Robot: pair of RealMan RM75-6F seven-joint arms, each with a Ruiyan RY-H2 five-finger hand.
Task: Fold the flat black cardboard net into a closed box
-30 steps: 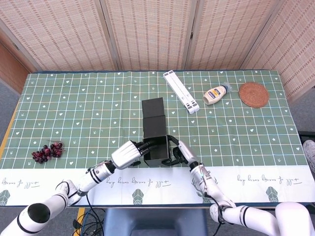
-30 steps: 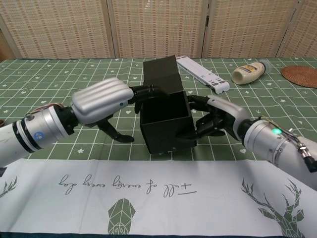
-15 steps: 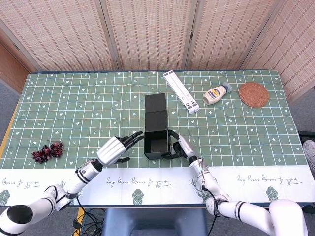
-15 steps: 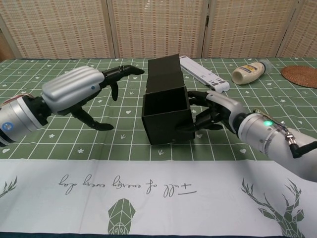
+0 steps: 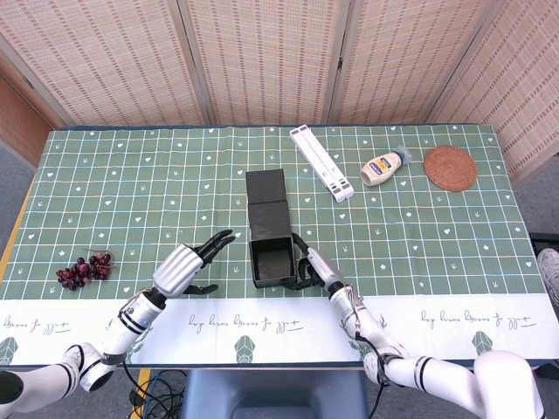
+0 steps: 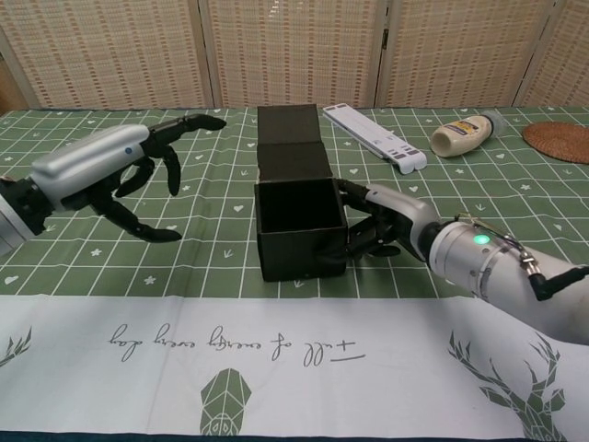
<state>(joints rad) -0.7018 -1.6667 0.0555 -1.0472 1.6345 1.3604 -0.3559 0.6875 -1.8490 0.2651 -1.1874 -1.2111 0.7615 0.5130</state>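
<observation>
With the box (image 6: 299,226) sitting open-topped at the table's near middle, your right hand (image 6: 385,224) is bracing its right wall while the left hand (image 6: 110,175) is hovering apart and empty (lid (image 5: 267,199) lying flat behind), so you are best bringing that lid forward squarely.

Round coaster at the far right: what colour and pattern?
Reddish-brown woven coaster, in concentric rings; clearest in the head view.
</observation>
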